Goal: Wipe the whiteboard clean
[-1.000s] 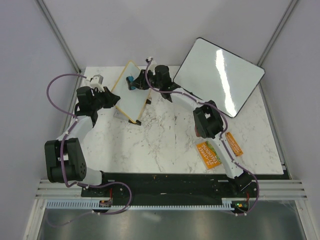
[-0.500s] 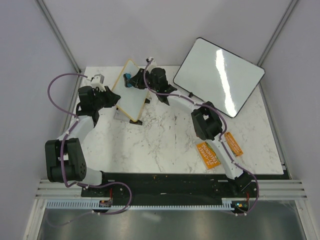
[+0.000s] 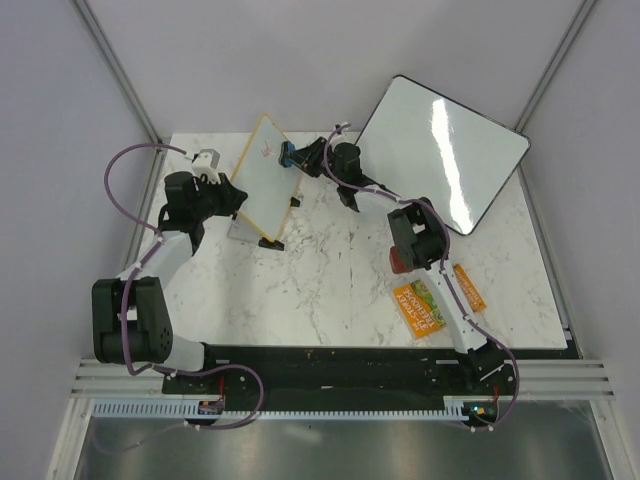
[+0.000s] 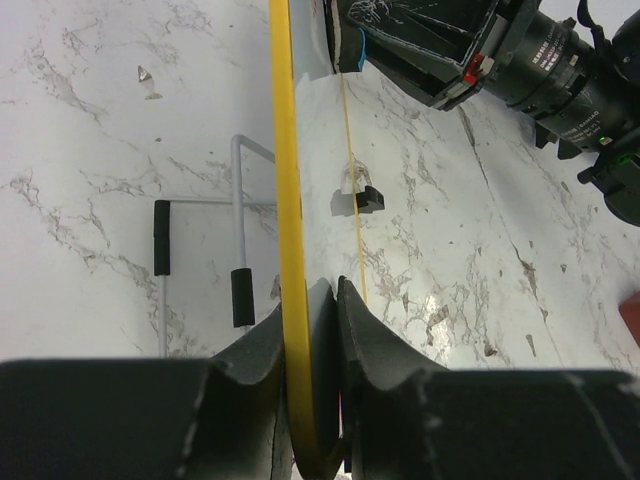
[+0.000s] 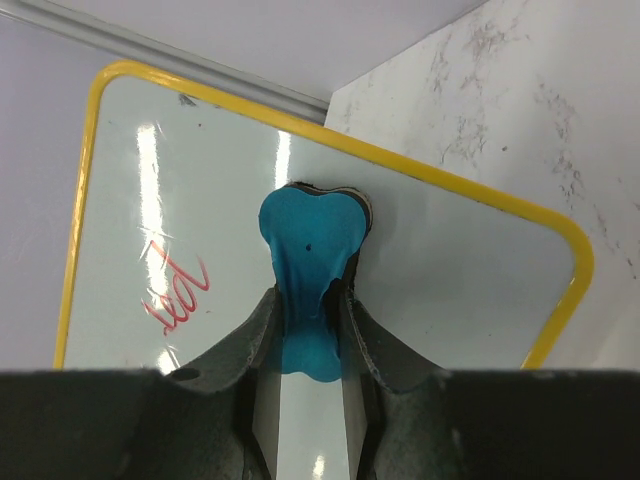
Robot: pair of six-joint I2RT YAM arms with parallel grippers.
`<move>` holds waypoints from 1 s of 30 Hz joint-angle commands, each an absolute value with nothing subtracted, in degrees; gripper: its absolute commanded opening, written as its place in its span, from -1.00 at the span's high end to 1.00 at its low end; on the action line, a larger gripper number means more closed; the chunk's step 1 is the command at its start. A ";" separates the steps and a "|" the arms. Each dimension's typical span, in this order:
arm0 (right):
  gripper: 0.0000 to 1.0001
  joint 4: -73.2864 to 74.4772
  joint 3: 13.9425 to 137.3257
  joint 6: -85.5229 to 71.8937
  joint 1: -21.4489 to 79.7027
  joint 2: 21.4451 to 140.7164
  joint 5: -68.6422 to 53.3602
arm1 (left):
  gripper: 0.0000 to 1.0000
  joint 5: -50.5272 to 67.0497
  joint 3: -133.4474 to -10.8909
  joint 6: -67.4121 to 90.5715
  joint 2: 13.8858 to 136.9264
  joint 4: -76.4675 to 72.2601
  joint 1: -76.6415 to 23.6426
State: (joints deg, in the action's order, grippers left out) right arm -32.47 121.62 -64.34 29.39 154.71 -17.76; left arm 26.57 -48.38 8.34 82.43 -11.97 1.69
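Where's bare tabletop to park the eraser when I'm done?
The middle of the table is bare, from the small whiteboard to the orange packets and down to the near edge. The far edge is crowded, up to the big whiteboard.

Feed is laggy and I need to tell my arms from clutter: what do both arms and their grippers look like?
Both match: white links between bulky black joint housings on the left arm and right arm. A purple cable loops loosely along each. The left gripper and right gripper have matte black, slightly grainy fingers with curved inner faces. Small white lettering shows on the right arm's black housing.
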 commanded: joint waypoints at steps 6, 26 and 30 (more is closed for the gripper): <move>1.00 -30.41 123.14 -59.16 31.82 152.50 -21.27 | 0.97 25.23 -47.90 0.35 82.53 -5.54 0.70; 1.00 -43.77 108.72 -57.48 34.98 138.61 -21.27 | 0.97 22.59 -47.72 0.35 79.37 -5.18 -1.50; 1.00 -44.21 107.58 -57.66 34.98 137.73 -21.71 | 0.96 22.32 -48.43 2.80 77.53 -5.62 -1.23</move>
State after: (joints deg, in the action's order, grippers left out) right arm -39.94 108.71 -57.30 35.09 141.91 -20.47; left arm 24.93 -48.36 6.15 80.68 -6.37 -1.15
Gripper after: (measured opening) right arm 0.314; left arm 0.178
